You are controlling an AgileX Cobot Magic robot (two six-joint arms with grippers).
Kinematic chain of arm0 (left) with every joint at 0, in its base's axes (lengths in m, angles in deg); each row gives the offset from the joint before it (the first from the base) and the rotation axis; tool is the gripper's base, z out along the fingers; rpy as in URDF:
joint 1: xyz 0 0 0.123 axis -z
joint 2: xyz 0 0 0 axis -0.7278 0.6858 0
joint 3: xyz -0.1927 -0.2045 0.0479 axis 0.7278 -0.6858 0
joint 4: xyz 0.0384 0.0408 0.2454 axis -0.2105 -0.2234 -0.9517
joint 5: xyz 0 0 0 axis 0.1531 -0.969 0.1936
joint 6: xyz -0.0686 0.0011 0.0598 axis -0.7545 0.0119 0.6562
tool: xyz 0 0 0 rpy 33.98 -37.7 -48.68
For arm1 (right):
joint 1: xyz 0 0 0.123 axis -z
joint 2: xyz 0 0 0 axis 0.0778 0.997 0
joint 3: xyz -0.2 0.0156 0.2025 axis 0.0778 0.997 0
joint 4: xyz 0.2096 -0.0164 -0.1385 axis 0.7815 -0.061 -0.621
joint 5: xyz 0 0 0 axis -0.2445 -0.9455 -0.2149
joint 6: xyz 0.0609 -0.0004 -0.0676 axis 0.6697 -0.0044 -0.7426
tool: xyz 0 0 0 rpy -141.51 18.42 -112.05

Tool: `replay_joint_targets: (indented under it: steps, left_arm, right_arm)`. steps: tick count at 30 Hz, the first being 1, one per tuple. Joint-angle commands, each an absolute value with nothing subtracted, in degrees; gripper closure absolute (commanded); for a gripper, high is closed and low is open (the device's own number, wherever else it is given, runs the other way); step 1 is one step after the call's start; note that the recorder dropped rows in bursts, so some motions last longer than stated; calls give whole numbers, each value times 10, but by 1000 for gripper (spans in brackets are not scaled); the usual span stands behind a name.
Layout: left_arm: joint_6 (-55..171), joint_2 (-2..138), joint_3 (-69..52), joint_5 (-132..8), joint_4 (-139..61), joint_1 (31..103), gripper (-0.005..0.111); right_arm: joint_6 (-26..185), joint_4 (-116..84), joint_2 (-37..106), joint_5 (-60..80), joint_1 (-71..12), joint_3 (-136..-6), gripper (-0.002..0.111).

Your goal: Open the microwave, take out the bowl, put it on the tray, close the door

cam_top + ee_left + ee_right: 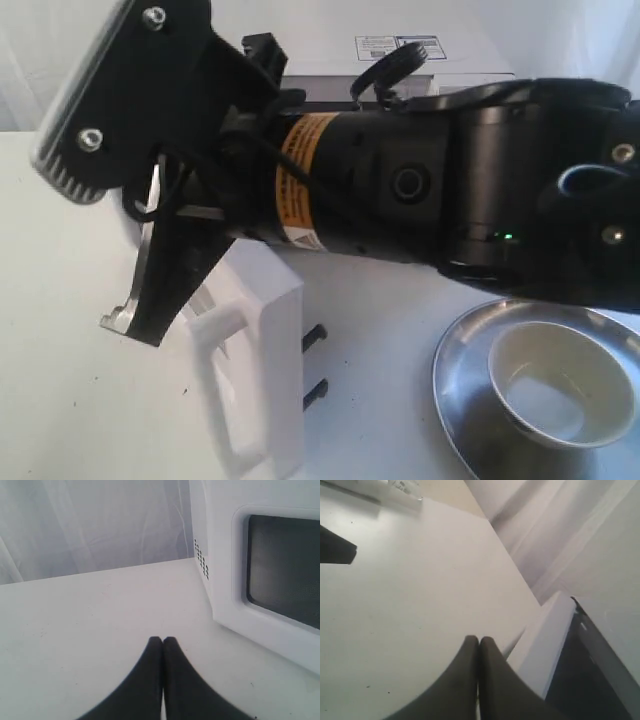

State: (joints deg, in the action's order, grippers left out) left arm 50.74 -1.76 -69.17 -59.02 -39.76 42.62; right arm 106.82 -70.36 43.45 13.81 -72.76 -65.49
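Backing onto a white curtain (90, 525), a white table (60, 300) is seen, on which the door (265, 330) is swung out from the microwave (470, 60) with its handle (215, 390) upright, the bowl (560, 385) is set mouth-up in the tray (465, 370) before the microwave, and the left gripper (162, 641) and right gripper (478, 639) are pinched closed, empty.

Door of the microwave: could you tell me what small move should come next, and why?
Probably swing the door toward shut, pushing on its windowed face with the right gripper, whose jaws are shut and close by. The bowl already sits in the tray, while the door stands open with latch hooks exposed, so closing seems all that remains.
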Motion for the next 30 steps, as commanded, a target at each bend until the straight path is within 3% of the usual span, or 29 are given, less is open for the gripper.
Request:
replay_joint_targets:
  steps: [1, 7, 11, 16, 19, 26, 30]
  left_arm:
    - [507, -19, -690, -591, -395, 427, 107]
    - [507, -19, -690, -591, -395, 427, 107]
    - [507, -19, -690, -591, -395, 427, 107]
    - [507, -19, -690, -591, -395, 427, 107]
    - [507, -19, -690, -591, -395, 427, 107]
    - [507, -19, -690, -591, -395, 427, 107]
    - [507, -19, -690, -591, -395, 427, 107]
  right_arm:
    - [1059, -726, 479, 100, -741, -652, 108]
    - [1020, -730, 570, 23, -742, -660, 108]
    - [1071, -834, 568, -235, -715, -675, 108]
    - [1409, -1069, 556, -553, -598, -686, 108]
    - [1425, -1081, 524, -526, -601, -687, 108]
    - [1471, -1046, 394, -263, -675, -666, 108]
    - [1568, -1106, 295, -223, -718, -615, 108]
